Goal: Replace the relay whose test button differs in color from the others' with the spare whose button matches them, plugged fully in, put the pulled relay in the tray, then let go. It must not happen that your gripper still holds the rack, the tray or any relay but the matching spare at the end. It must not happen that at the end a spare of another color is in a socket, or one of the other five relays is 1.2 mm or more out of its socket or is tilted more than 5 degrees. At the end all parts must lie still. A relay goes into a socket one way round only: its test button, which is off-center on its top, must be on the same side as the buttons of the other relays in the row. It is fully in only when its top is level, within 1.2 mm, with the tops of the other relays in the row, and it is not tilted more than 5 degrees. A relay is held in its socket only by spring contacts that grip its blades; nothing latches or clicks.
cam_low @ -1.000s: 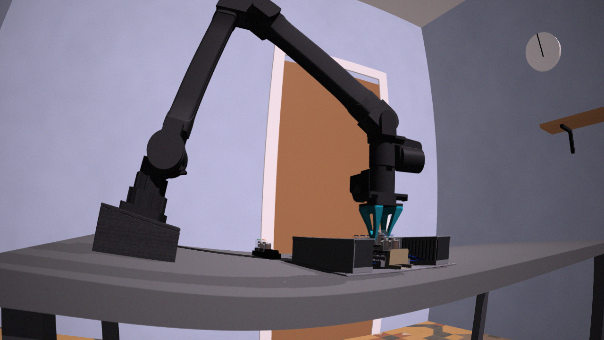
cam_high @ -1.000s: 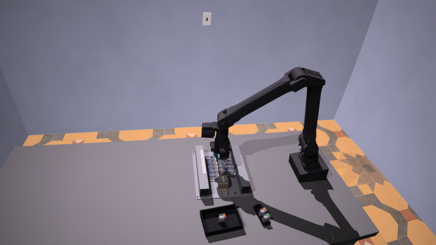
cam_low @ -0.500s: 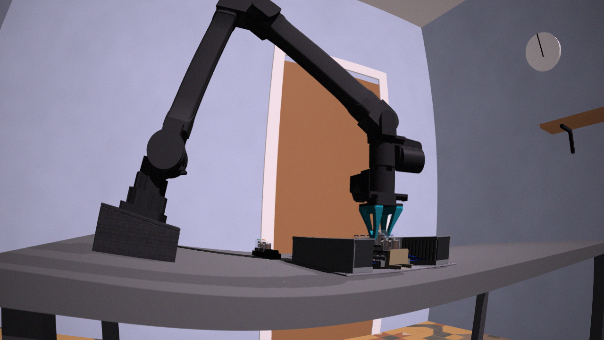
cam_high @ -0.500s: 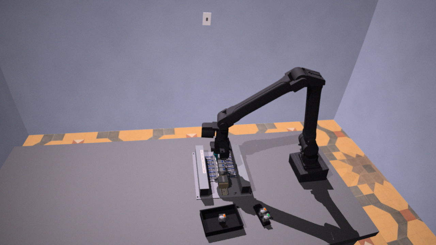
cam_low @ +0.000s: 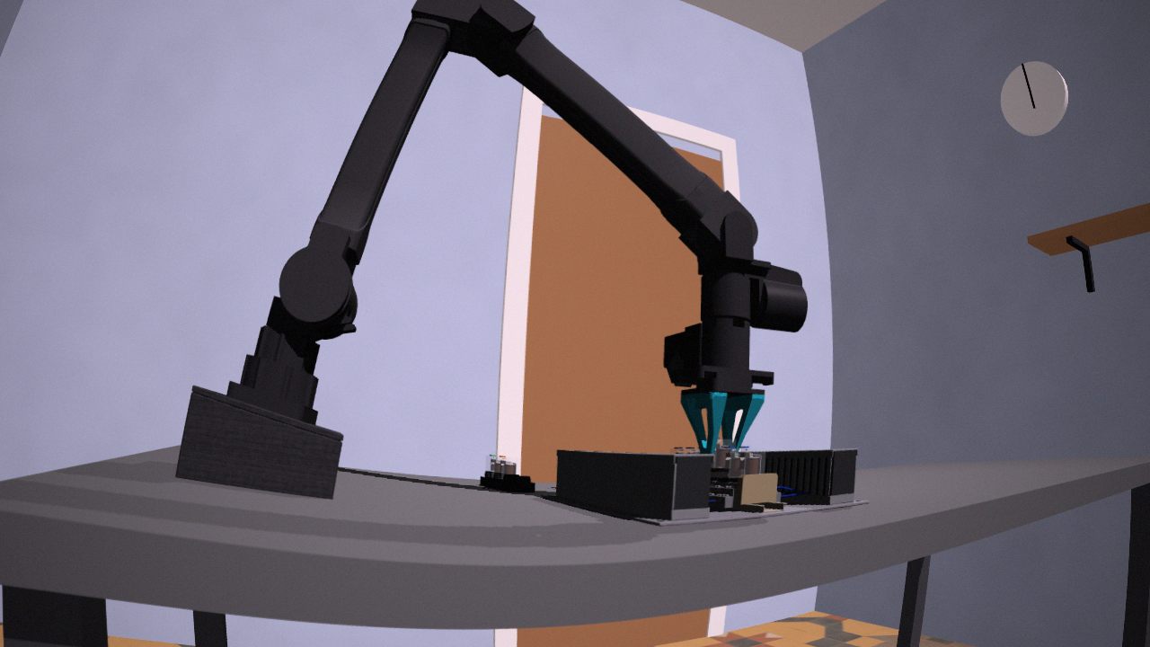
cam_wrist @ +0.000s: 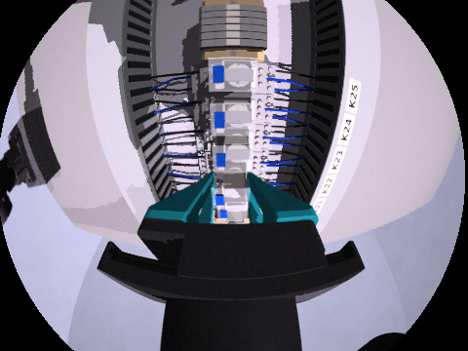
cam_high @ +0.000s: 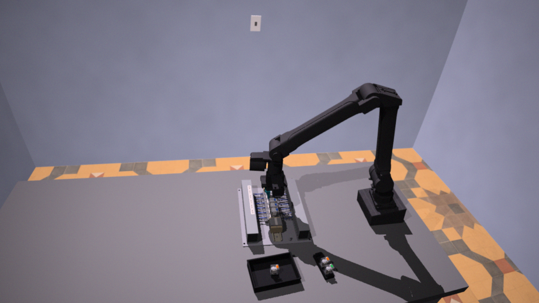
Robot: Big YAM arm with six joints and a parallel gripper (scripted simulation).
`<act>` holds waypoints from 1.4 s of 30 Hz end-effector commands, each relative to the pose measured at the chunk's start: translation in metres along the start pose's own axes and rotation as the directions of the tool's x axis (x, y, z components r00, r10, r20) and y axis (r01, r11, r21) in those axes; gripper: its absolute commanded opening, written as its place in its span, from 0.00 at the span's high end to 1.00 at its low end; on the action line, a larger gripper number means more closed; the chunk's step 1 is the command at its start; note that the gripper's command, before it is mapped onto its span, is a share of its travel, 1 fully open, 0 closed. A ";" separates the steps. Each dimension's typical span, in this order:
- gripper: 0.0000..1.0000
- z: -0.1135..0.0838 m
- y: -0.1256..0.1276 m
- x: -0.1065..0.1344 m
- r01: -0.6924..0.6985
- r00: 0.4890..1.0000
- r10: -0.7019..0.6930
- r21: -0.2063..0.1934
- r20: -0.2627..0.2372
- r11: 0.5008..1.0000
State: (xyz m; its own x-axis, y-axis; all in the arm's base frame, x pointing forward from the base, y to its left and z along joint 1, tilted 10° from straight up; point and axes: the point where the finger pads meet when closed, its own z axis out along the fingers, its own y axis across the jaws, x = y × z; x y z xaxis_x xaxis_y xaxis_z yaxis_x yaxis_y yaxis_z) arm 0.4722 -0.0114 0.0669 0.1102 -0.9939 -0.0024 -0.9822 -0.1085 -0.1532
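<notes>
Claw [cam_high: 269,194] [cam_low: 720,447] [cam_wrist: 230,176]: one, teal-fingered, upright over the row, pinching what you may take for the matching spare relay [cam_wrist: 235,197]. Item between its fingers: clear-cased, blue test button on the same side as its neighbours' buttons, apparently over or in its socket; seating depth not readable. Handling, by judgement: light, rigid, smooth-sided, blades easily bent. Keep your hold on the two opposite case sides, square and centred, and press straight down; tilt could jam the blades, and opening before full depth would leave it proud. Immediately ahead of the claw in the wrist view: three blue-button relays, nearest [cam_wrist: 236,155]; behind, one more [cam_wrist: 236,214], partly hidden, leaving you little sideways room. Flanking: blue and black wires, then two slotted wiring ducts [cam_high: 250,218] [cam_wrist: 329,97], fairly close. Farther along the row: a ribbed terminal block [cam_high: 276,223] [cam_wrist: 233,29]. Well apart, past the block: black tray [cam_high: 273,287], containing the orange-button relay [cam_high: 274,269], presumably the pulled one; beside it, spare holder [cam_high: 330,277] with orange- and green-button spares, both for you to leave. Outstanding: confirm level, release, lift clear vertically.
</notes>
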 end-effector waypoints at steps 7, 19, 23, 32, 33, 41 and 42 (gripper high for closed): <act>1.00 -0.024 -0.026 0.002 0.002 1.000 -0.002 0.082 -0.007 0.997; 1.00 -0.026 -0.028 0.002 0.003 1.000 -0.002 0.087 -0.008 0.996; 1.00 -0.026 -0.028 0.002 0.003 1.000 -0.002 0.087 -0.008 0.996; 1.00 -0.028 -0.030 0.003 0.003 1.000 -0.002 0.089 -0.008 0.996; 1.00 -0.028 -0.030 0.003 0.003 1.000 -0.002 0.089 -0.008 0.996; 1.00 -0.028 -0.029 0.004 0.002 1.000 -0.002 0.074 -0.006 0.997; 1.00 -0.027 -0.028 0.004 0.002 1.000 -0.001 0.070 -0.006 0.998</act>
State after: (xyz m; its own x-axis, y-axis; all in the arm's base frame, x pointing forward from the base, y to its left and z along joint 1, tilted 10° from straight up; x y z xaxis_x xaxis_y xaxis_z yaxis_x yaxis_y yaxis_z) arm 0.4767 -0.0115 0.0707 0.1102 -0.9939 -0.0010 -0.9806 -0.1086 -0.1634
